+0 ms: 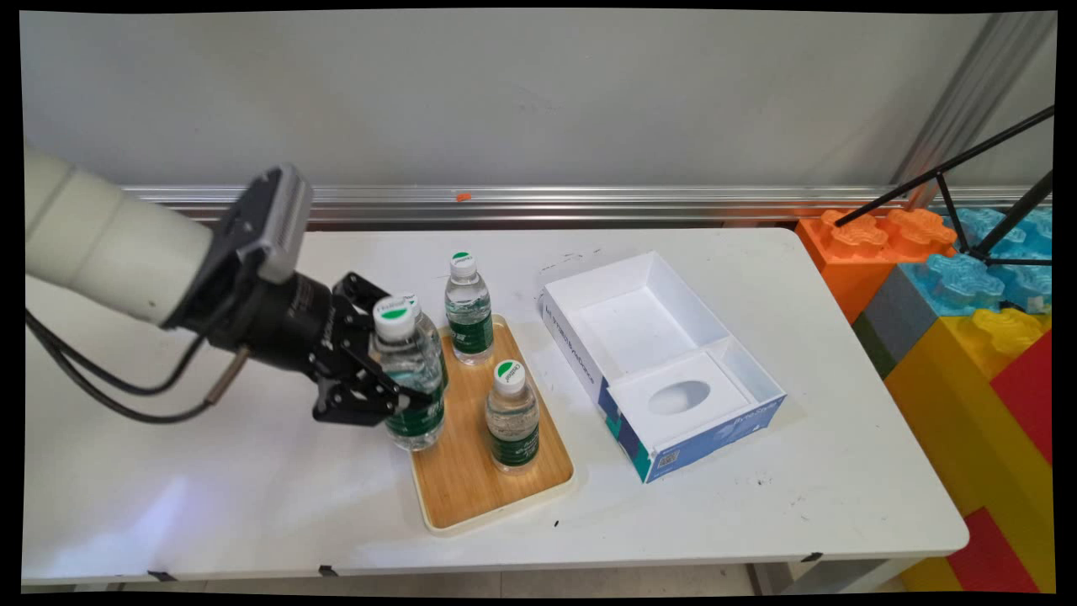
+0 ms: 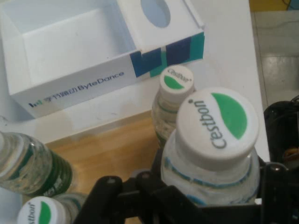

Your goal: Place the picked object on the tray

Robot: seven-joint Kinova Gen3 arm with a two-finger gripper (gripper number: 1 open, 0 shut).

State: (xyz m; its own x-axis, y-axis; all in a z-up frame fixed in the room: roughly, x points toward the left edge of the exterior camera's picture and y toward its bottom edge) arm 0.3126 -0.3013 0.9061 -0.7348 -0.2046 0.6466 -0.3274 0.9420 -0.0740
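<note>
- Clamping a clear plastic water bottle [image 1: 411,370] with green label, the black gripper [image 1: 395,370] grips its body below the white cap.
- Bottle is held above the wooden tray's [image 1: 471,484] left edge.
- Probably light, smooth, slightly squashy.

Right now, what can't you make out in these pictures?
- Rear bottle: main view, mostly behind the gripped bottle.
- Gripped bottle's lower half: hand view, hidden by the gripper.
- Box's small print: main view, too small.
</note>
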